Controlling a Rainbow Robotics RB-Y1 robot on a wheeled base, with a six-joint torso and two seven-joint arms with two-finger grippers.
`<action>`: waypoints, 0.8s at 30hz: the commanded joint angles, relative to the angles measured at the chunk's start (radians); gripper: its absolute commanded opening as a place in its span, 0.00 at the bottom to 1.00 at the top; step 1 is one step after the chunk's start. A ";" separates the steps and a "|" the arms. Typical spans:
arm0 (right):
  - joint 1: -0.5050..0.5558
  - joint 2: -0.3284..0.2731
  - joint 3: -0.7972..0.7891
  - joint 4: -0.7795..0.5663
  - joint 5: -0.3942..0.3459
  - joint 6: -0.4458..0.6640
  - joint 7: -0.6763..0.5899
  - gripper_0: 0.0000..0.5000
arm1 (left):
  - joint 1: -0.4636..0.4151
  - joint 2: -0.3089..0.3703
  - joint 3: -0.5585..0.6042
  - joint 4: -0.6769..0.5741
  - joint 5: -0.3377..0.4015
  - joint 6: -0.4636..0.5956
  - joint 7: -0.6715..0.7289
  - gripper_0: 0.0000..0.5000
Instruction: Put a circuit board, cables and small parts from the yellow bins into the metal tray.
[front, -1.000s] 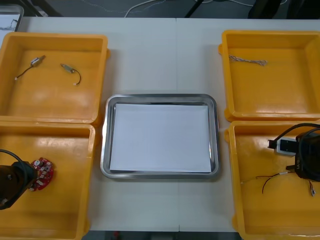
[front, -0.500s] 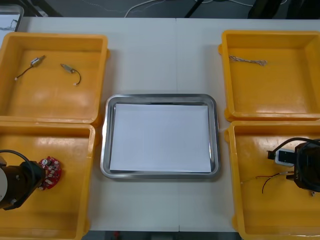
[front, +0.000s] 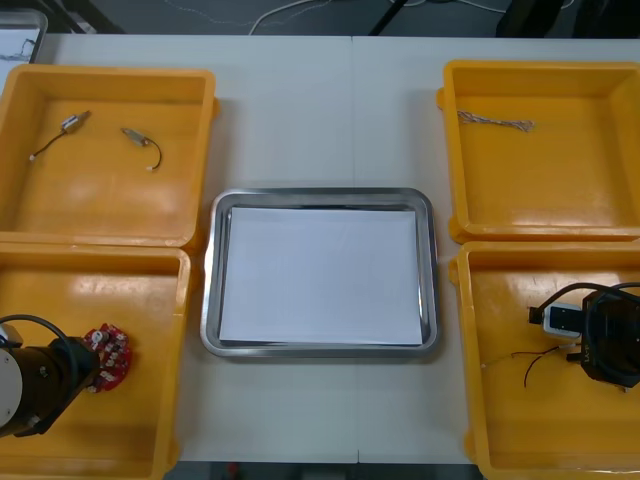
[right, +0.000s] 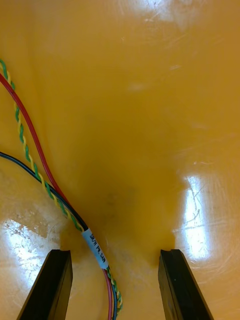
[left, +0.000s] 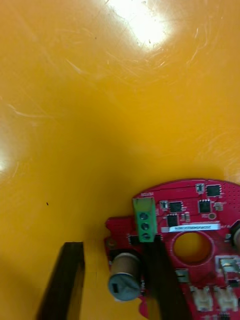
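Observation:
A round red circuit board (front: 110, 358) (left: 200, 220) lies in the near-left yellow bin (front: 150, 420). My left gripper (front: 82, 364) (left: 115, 280) is at the board's left edge, open but narrowed. One finger (left: 162, 280) lies across the board, and bin floor shows between the other finger (left: 67, 280) and the board. A small cylinder on the board stands between them. In the near-right bin (front: 520, 430), my right gripper (front: 605, 352) (right: 115, 285) is open low over a cable (front: 535, 360) (right: 95, 248) of red, dark and twisted strands. The cable runs between its fingers, nearer one of them.
The metal tray (front: 432, 270), white inside, sits in the middle between the bins. The far-left bin (front: 205, 150) holds two small metal parts (front: 72, 124) (front: 140, 140) with short leads. A thin twisted cable (front: 495, 123) lies in the far-right bin (front: 450, 150).
The left gripper has moved right and toward the table's near edge, and the circuit board has shifted with it. The right gripper has moved nearer, down over the cable.

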 joint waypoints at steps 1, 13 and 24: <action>0.021 -0.017 0.023 -0.005 0.022 -0.016 0.012 1.00 | 0.028 -0.019 -0.007 -0.015 -0.001 0.000 0.042 0.98; 0.016 -0.017 0.028 -0.004 0.032 -0.021 0.012 0.18 | -0.022 0.080 0.036 -0.112 0.030 0.173 0.039 1.00; 0.010 -0.017 0.032 -0.004 0.026 -0.014 0.012 0.00 | -0.100 0.183 0.085 -0.169 0.067 0.288 0.040 1.00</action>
